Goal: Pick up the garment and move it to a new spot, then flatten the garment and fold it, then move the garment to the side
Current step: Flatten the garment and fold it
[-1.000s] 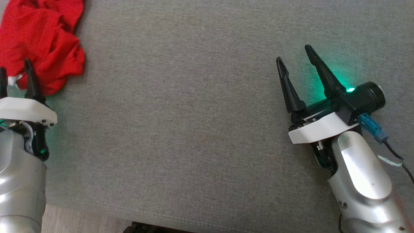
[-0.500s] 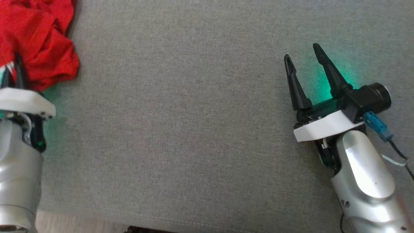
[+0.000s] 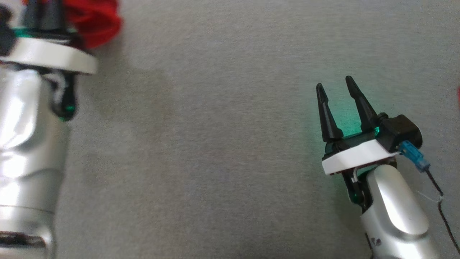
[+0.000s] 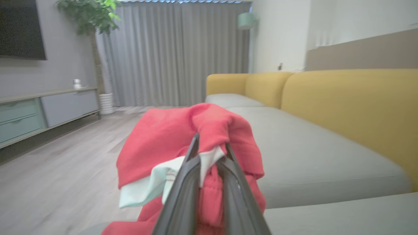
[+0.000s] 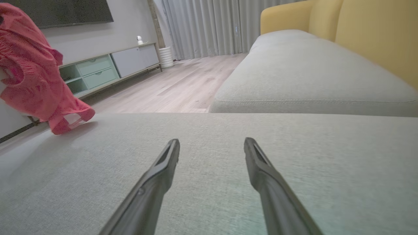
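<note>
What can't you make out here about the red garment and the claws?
Head view: most of the garment is cut off by the top edge and covered by the left claw, whose fingertips are cut off too.
Left wrist view: bunched folds hide the garment's type and shape.
Right wrist view: the left edge cuts off part of the hanging garment.

Up goes the red garment (image 4: pixel 156 137)
The left gripper (image 4: pixel 210 145), open at its near edge a second ago, has clamped a fold and lifted it from the grey cushion (image 3: pixel 230 144).
</note>
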Controlling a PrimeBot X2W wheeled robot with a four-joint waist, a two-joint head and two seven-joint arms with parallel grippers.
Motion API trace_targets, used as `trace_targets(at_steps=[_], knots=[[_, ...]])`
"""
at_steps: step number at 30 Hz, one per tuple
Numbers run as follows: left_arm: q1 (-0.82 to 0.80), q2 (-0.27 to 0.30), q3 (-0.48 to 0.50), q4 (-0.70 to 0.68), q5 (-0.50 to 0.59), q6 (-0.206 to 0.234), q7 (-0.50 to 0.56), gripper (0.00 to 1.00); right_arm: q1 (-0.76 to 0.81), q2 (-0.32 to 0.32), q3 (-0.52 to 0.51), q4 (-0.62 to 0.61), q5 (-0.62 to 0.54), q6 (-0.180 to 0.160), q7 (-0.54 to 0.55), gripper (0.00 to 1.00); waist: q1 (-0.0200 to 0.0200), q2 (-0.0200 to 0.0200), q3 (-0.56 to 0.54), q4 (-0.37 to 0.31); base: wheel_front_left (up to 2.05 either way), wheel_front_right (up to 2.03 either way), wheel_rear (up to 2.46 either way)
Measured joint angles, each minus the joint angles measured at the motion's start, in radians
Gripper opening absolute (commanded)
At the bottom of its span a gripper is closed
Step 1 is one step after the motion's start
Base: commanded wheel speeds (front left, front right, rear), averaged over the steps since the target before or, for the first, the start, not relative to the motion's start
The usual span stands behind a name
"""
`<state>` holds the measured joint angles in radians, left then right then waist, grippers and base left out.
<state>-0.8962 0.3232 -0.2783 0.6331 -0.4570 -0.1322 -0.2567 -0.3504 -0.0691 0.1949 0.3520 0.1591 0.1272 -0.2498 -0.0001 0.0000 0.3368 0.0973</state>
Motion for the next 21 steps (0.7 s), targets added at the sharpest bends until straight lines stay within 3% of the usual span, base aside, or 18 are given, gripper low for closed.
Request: trace_targets(at_steps=[7,12,16,17,19,20,21], knots=[[0.055,-0.137,-0.109,-0.123,-0.037,0.0,0.002,0.0,0.035,0.004,0.013,-0.021,0.066,0.0,-0.001,1.0,0.0,0.0,-0.048,-0.121,0.0,0.0,0.0],[0.162,-0.229,-0.188,-0.106,-0.079,0.0,0.009,0.0,0.065,0.007,0.019,-0.02,0.085,0.0,-0.001,1.0,0.0001,0.0,-0.075,-0.202,0.0,0.0,0.0],[0.261,-0.267,-0.24,-0.049,-0.092,0.001,0.009,0.0,0.084,0.007,0.025,-0.015,0.105,0.0,-0.001,1.0,0.0001,0.0,-0.105,-0.247,0.0,0.0,0.0],[0.287,-0.27,-0.244,-0.033,-0.092,0.006,0.008,0.1,0.088,0.008,0.027,-0.015,0.107,0.0,-0.001,1.0,0.0001,0.0,-0.114,-0.253,0.0,0.0,0.0],[0.337,-0.272,-0.254,0.003,-0.088,0.014,0.007,0.93,0.098,0.008,0.029,-0.013,0.107,0.0,-0.001,1.0,0.0,0.0001,-0.132,-0.263,0.0,0.0,0.0],[0.359,-0.272,-0.255,0.016,-0.087,0.023,0.007,1.0,0.102,0.008,0.029,-0.01,0.107,0.0,-0.001,1.0,0.0,0.0,-0.14,-0.267,0.0,0.0,0.0],[0.38,-0.272,-0.251,0.02,-0.086,0.034,0.007,1.0,0.104,0.008,0.028,-0.008,0.108,0.0,-0.001,1.0,0.0,0.0,-0.147,-0.269,0.0,0.0,0.0]])
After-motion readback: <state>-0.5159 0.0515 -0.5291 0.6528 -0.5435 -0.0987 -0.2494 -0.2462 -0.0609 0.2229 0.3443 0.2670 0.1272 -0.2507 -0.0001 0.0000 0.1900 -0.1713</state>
